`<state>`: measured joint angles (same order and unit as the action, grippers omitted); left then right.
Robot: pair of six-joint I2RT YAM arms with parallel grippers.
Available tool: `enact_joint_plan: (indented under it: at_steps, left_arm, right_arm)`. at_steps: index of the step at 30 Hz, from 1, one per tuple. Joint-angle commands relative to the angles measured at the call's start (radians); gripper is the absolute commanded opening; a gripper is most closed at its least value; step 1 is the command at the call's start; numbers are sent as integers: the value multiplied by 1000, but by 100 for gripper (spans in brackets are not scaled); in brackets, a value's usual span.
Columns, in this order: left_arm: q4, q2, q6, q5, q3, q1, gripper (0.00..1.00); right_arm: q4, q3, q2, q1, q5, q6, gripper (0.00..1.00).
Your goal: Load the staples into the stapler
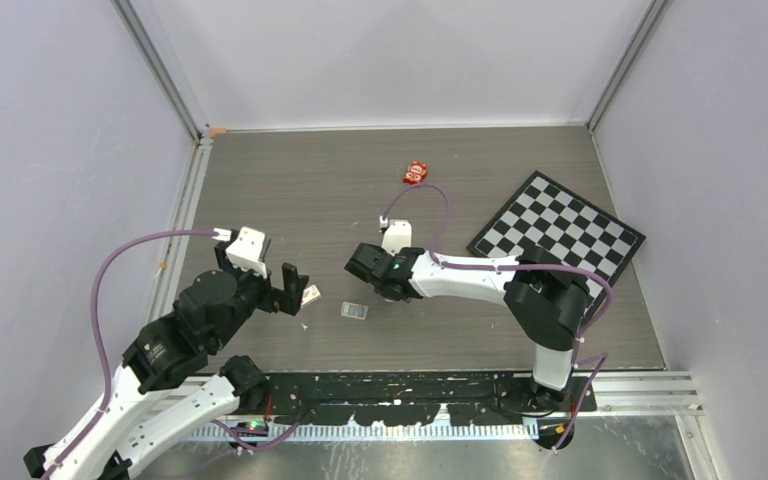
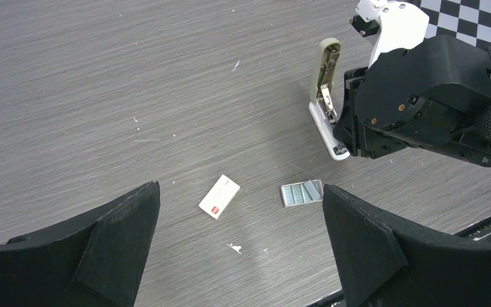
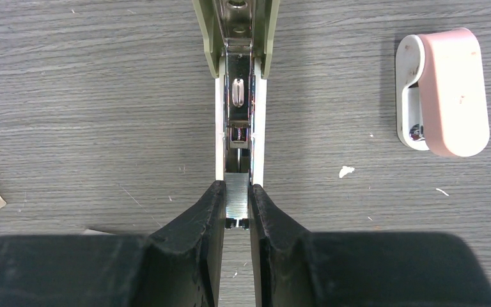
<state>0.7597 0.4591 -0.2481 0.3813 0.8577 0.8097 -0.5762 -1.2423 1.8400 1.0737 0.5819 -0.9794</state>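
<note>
While the right gripper [image 3: 236, 187] is clamped on a short silvery-grey strip of staples [image 3: 236, 201], the step in hand reads as the insertion itself. The strip sits at the near end of the slim olive-grey stapler [image 3: 239, 96], which lies open on the grey wood-grain table [image 3: 89, 96]. Its olive lid is tilted up and its pale metal channel is bared between white side walls. From the right wrist view the strip is lined up with the channel, with its front edge about at the channel's mouth. I cannot tell whether it is seated between the rails or only held above them. The left gripper [image 2: 240, 187] hangs with its jaws spread wide and holds nothing. It is above a small white-and-red card-like box [image 2: 219, 196] and a square silvery block of staples [image 2: 301, 192], which lie near each other, apart from the stapler. A rounded pink-and-white piece [image 3: 444, 93] lies off to one side. The next move, as I judge it, calls for lowering the strip into the channel while keeping it parallel with the rails. The fingers then need to let go and draw clear without dragging it out. After that the lid has to be swung shut, probably with the base steadied by the idle arm.
</note>
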Motion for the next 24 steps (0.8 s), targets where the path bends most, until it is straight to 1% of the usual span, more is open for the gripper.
enact_joint_plan:
  at_steps: [1,7,12,16,18,20,22,24]
  left_arm:
    - [-40,-15,20,-5,-2,2,100]
    - [-41,-16,21,-3,-5,2,100]
    - [-46,0,30,14,-9,2,100]
    - [-22,18,21,36,3,2,100]
    - [-19,23,2,42,-1,2,100]
    - [-12,37,-32,51,-2,3,100]
    - [-4,61,-62,36,2,2,100]
    - [-12,90,-85,-11,1,2,100]
  right_arm:
    - [18,0,8,-1,18,-30,24]
    - [9,-7,5,-3,16,-30,26]
    - [-4,-24,-17,-2,12,-28,33]
    - [-4,-26,-40,-3,16,-14,36]
    - [-2,-27,-56,-3,16,13,36]
    - [9,-29,-75,-11,2,83,36]
    - [38,-17,-110,-31,-39,151,40]
    - [80,9,-158,-58,-78,207,44]
